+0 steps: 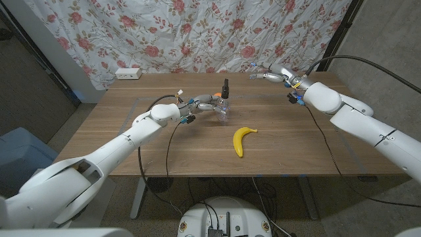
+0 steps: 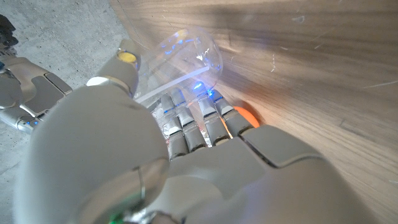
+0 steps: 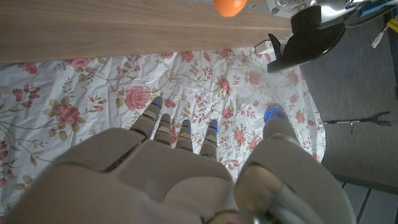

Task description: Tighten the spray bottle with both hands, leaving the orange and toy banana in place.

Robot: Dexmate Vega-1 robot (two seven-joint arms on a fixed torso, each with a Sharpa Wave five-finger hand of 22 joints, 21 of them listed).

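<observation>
The spray bottle (image 1: 225, 108) is clear with a black spray head (image 1: 225, 87) and stands upright at the table's middle back. My left hand (image 1: 205, 104) grips its clear body (image 2: 186, 53), thumb on one side and fingers on the other. The orange (image 1: 216, 97) sits just behind the hand, mostly hidden; a sliver of the orange (image 2: 245, 116) shows by my fingers. The yellow toy banana (image 1: 242, 140) lies nearer the front, right of the bottle. My right hand (image 1: 266, 76) hovers over the back right of the table, fingers apart and holding nothing. Its wrist view catches the orange (image 3: 230, 6) and the spray head (image 3: 308, 37).
A floral curtain (image 1: 197, 33) hangs behind the table. A white power strip (image 1: 128, 73) lies on the back left corner of the table. Bare wood (image 1: 296, 138) stretches right of the banana and along the front.
</observation>
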